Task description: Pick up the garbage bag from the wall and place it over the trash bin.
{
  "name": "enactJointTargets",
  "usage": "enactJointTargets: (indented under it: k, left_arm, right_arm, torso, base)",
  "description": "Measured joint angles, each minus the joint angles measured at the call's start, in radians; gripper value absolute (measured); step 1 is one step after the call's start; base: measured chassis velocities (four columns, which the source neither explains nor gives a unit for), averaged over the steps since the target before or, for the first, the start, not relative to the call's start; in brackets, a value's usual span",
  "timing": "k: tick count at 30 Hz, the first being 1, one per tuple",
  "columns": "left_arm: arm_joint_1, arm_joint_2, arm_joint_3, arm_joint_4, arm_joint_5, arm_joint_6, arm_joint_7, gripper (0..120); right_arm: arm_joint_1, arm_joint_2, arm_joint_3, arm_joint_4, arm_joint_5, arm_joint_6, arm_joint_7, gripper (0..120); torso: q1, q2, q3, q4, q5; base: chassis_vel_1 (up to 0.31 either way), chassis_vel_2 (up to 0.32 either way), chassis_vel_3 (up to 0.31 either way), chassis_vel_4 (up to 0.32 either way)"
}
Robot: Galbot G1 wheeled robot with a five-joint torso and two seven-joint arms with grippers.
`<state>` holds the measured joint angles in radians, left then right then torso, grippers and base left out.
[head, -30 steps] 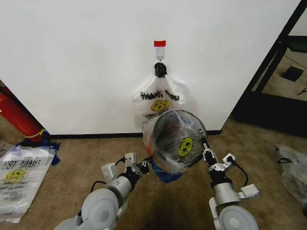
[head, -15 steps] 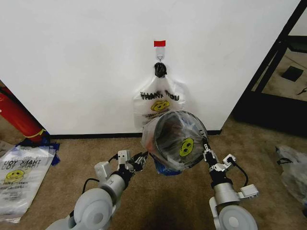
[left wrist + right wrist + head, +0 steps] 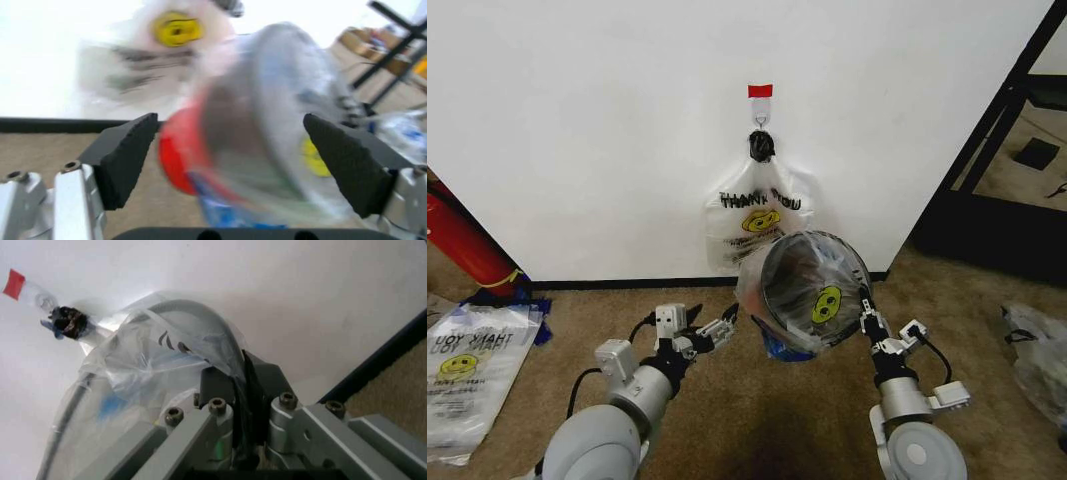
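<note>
The trash bin (image 3: 799, 285), black mesh with a red base (image 3: 179, 150), hangs tilted above the carpet with its mouth toward me. The garbage bag (image 3: 827, 300), clear with a yellow smiley and blue patches, is stretched over its rim. My right gripper (image 3: 865, 303) is shut on the bin's right rim through the plastic; in the right wrist view its fingers (image 3: 217, 385) pinch the rim and the bag (image 3: 143, 357). My left gripper (image 3: 717, 328) stands open just left of the bin, apart from it, and the bin shows between its pads (image 3: 127, 152).
Flat whitish "THANK YOU" bags (image 3: 757, 212) hang from the hook (image 3: 761, 122) under red tape (image 3: 760, 91) on the white wall. More such bags (image 3: 467, 365) lie at the left by a red cylinder (image 3: 462, 240). A black frame (image 3: 997, 120) and a clear bag (image 3: 1037, 350) stand right.
My left gripper has opened and risen, away from the bagged bin. The bin has shifted a little to the right in my right gripper.
</note>
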<state>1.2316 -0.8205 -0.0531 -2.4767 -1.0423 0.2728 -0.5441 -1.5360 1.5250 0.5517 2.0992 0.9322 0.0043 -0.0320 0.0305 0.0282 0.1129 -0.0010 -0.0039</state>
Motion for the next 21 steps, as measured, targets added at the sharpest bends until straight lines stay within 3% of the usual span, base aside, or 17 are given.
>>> enactJointTargets:
  k: [7, 10, 16, 21]
  left_arm:
    - [-0.107, 0.013, 0.105, -0.006, -0.055, 0.037, -0.021, 54]
    - [-0.152, 0.011, 0.118, 0.003, -0.097, 0.057, -0.040, 48]
    - [-0.288, -0.013, 0.175, 0.032, -0.222, 0.088, -0.083, 25]
    - [-0.386, -0.031, 0.262, 0.069, -0.236, 0.122, -0.111, 4]
  right_arm:
    - [0.024, 0.005, -0.048, -0.017, -0.117, 0.025, -0.002, 1]
    - [0.032, 0.005, -0.063, -0.022, -0.158, 0.035, -0.002, 1]
    - [0.033, 0.020, -0.081, -0.027, -0.230, 0.057, -0.002, 1]
    - [0.031, 0.030, -0.090, -0.038, -0.299, 0.078, 0.000, 1]
  torso:
    - [0.000, 0.000, 0.000, 0.0007, 0.0002]
    - [0.000, 0.000, 0.000, 0.0007, -0.0002]
    - [0.000, 0.000, 0.000, 0.0000, 0.0000]
    - [0.000, 0.000, 0.000, 0.0002, 0.0000]
  base:
    - [0.000, 0.000, 0.000, 0.000]
    - [0.000, 0.000, 0.000, 0.000]
    - [0.000, 0.000, 0.000, 0.000]
    - [0.000, 0.000, 0.000, 0.000]
